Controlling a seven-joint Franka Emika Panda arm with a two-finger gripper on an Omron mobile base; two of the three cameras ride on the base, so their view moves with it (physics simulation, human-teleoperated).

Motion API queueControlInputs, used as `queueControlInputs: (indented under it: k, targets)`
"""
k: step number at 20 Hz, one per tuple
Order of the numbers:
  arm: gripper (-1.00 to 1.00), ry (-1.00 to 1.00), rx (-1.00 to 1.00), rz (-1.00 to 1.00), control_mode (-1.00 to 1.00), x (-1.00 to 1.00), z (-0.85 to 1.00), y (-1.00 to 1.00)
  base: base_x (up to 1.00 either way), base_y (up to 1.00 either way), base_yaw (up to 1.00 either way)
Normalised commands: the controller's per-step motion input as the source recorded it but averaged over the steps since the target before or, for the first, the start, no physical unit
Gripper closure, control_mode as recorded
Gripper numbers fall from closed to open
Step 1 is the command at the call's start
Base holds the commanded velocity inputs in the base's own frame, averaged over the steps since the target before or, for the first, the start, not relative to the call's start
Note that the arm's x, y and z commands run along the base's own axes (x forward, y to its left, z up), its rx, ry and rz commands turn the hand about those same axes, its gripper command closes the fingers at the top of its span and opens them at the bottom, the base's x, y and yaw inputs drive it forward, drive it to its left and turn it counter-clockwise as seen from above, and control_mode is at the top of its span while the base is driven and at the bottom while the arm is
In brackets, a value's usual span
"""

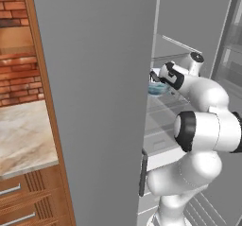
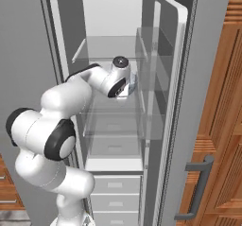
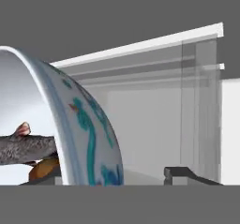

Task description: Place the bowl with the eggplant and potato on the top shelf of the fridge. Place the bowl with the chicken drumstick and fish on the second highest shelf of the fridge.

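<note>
Inside the fridge (image 2: pixel 113 17), the end effector (image 3: pixel 117 181) stands open astride the bowl with chicken drumstick and fish (image 3: pixel 89 129), one finger inside its rim, gripping nothing.

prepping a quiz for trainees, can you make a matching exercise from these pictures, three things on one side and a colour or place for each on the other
Column one:
1. fish
2. bowl with chicken drumstick and fish
3. fridge

Column two:
A. plain grey outside, pale inside, door standing open
B. white with teal-blue pattern on its outer wall
C. dark grey, lying inside the bowl

Pairs: 1-C, 2-B, 3-A
</note>
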Motion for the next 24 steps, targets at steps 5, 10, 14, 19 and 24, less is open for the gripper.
queueControlInputs:
  k: [5, 10, 14, 19, 24]
  targets:
    - [-1.00, -0.06, 0.00, 0.00, -1.00, -0.85, 0.48, 0.07, 0.00, 0.00, 0.00]
    - [-1.00, -0.15, 0.00, 0.00, -1.00, -1.00, 0.67, 0.33, 0.00, 0.00, 0.00]
    - [-1.00, -0.11, -0.08, 0.00, -1.00, -1.00, 0.33, 0.58, 0.00, 0.00, 0.00]
    - [-1.00, 0.00, -0.11, 0.04, -1.00, -1.00, 0.06, 0.62, 0.00, 0.00, 0.00]
    - [-1.00, 0.04, -0.07, 0.21, -1.00, -1.00, 0.19, 0.13, 0.00, 0.00, 0.00]
